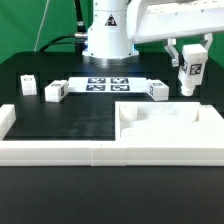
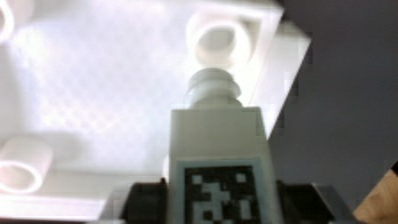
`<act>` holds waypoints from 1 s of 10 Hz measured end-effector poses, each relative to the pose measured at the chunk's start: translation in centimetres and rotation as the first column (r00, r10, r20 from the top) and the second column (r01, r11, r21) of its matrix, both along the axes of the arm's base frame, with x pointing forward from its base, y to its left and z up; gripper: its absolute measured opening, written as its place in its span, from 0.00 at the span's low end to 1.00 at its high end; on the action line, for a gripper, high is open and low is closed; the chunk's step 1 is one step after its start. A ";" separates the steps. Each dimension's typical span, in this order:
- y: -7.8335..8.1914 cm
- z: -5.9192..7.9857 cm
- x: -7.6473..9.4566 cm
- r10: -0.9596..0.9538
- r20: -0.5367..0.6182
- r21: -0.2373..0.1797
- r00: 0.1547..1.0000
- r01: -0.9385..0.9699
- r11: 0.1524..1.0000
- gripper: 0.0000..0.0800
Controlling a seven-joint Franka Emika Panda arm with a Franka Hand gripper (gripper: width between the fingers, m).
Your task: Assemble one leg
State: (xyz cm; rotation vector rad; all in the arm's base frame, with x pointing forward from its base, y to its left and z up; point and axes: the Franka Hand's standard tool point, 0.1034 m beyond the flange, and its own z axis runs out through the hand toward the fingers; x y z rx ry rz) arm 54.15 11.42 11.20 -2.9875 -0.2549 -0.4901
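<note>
Leg — clamped in hand, held over white slab | black table | green backdrop behind

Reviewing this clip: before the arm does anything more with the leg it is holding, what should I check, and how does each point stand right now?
1. Grip: ok. The leg sits clamped in the hand.
2. Orientation: ok. In the wrist view the leg's peg points away from the hand, toward the slab.
3. Clearance: ok. The exterior view shows the leg held in the air, not touching the slab.
4. Peg lined up with the corner hole: cannot tell. In the wrist view the hole shows beyond the peg's tip.
5. Path: ok. The three spare legs lie by the marker board, off the slab.
</note>
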 end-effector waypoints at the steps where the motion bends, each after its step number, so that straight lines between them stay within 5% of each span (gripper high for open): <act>1: 0.2 -0.2 -0.3 0.004 -0.002 -0.001 1.000 -0.004 1.000 0.36; 5: -0.2 -0.4 -0.1 0.025 0.002 -0.009 1.000 -0.025 1.000 0.36; 10: 0.0 -0.8 4.8 0.025 0.029 0.005 0.999 -0.025 1.000 0.36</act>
